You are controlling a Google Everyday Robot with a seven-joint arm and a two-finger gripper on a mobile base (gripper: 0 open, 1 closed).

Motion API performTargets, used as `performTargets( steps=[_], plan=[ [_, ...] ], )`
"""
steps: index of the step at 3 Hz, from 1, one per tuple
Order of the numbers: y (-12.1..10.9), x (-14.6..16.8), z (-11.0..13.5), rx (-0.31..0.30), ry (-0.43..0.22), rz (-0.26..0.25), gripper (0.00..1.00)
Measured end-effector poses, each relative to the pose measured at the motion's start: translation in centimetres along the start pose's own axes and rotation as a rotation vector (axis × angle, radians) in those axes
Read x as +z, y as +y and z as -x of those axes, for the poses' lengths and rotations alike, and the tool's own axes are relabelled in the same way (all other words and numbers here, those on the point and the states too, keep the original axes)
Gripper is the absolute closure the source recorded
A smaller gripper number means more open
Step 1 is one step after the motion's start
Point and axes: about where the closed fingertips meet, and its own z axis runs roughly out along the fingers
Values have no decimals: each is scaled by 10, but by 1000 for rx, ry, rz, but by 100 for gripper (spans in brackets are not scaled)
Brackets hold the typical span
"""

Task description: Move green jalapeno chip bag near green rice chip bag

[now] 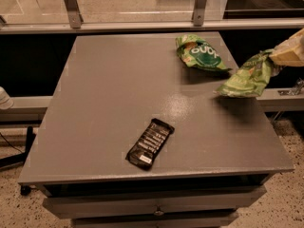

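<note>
I'm looking down on a grey table [114,94] with a matte, faintly shiny top. It has a drawer front [156,204] below the near edge, and there is speckled stone floor [285,208] around it. A metal rail [133,26] on two upright posts runs along the far side.

The gripper [278,58] comes in from the right edge of the view, just off the table's right side. It is closed on the top of the green jalapeno chip bag [247,77]. The bag hangs tilted from it, clear of the surface, and overhangs the table's right edge. Its shadow falls on the tabletop directly beneath.

The green rice chip bag [202,53] lies flat on the table, to the left of the held bag and farther away, with its oval logo facing up. The two bags are near each other but not touching.

A dark snack bar wrapper [150,143] lies diagonally near the front of the table, well apart from both bags. At the far left edge I can see part of a white object [4,99], but I cannot tell what it is.
</note>
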Motion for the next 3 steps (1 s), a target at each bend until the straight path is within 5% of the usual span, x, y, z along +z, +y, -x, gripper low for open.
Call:
performTargets(
  steps=[1, 3],
  plan=[
    [8, 17, -10, 33, -8, 19, 100],
    [22, 70, 23, 55, -83, 67, 100]
  ],
)
